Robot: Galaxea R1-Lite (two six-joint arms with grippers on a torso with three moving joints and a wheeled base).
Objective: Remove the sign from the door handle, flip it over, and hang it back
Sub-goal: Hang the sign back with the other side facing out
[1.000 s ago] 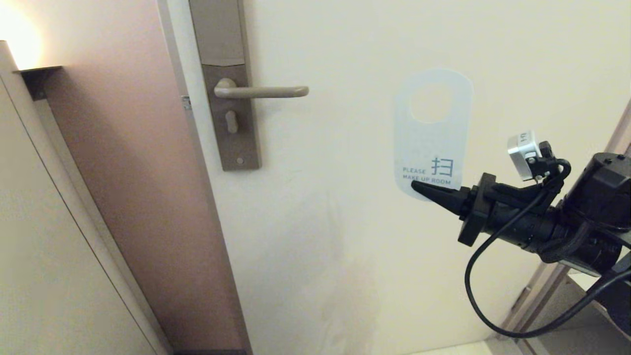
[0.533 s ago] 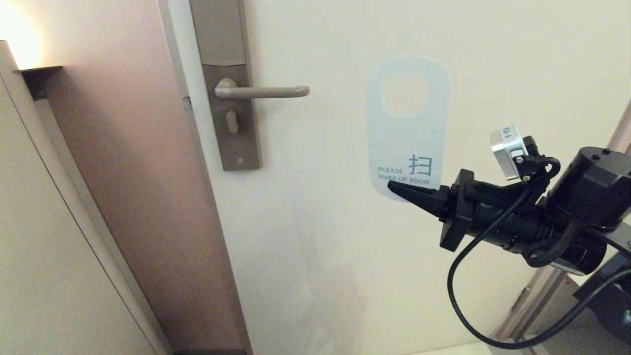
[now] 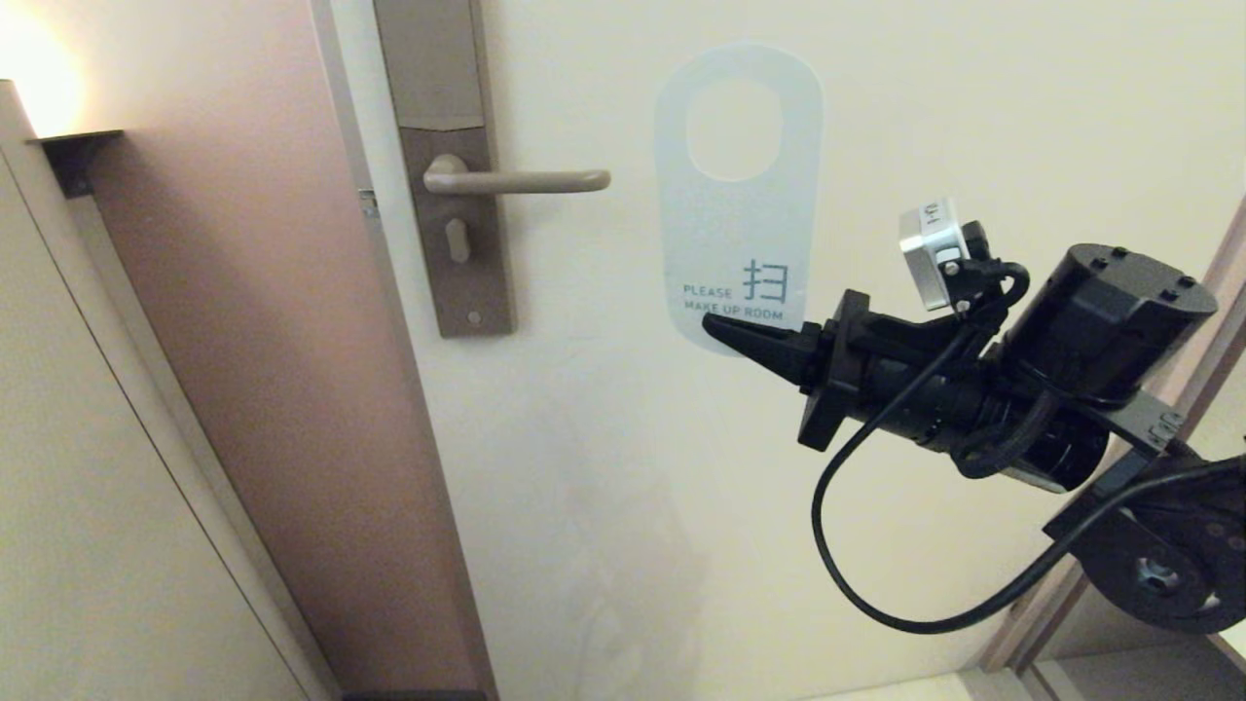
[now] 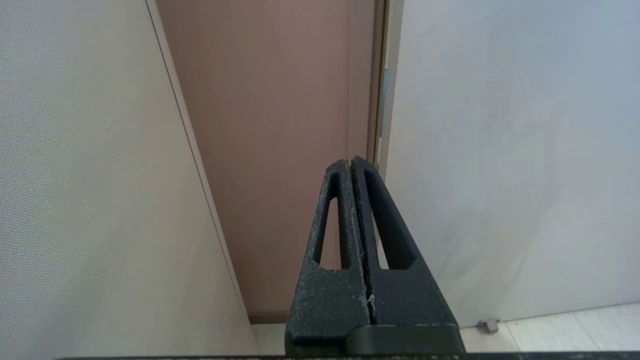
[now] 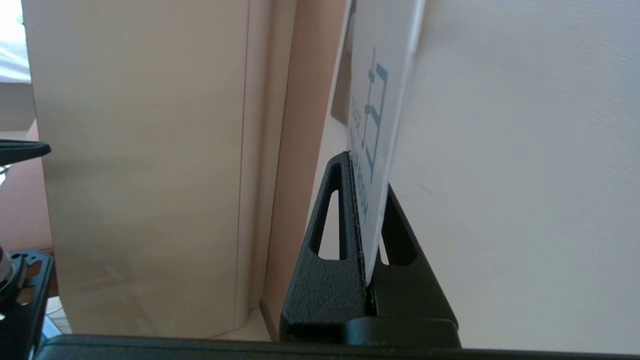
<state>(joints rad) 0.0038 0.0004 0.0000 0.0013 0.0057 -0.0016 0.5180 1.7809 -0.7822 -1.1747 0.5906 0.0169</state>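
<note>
The sign is upright in front of the door with its white "MAKE UP ROOM" face toward me and its oval hole at the top. My right gripper is shut on the sign's bottom edge, to the right of the door handle. The sign's hole is about level with the lever's free end and a short way to its right. In the right wrist view the sign stands edge-on between the right gripper's fingers. My left gripper is shut and empty, low near the door frame.
The tall brownish-grey backplate carries the lever and a keyhole. The cream door fills the right; a pinkish door jamb and a beige wall are at the left. A second frame edge is at the far right.
My right gripper has carried the sign up and to the left, from well right of the lever to just beside its free end. The handle has not moved.
</note>
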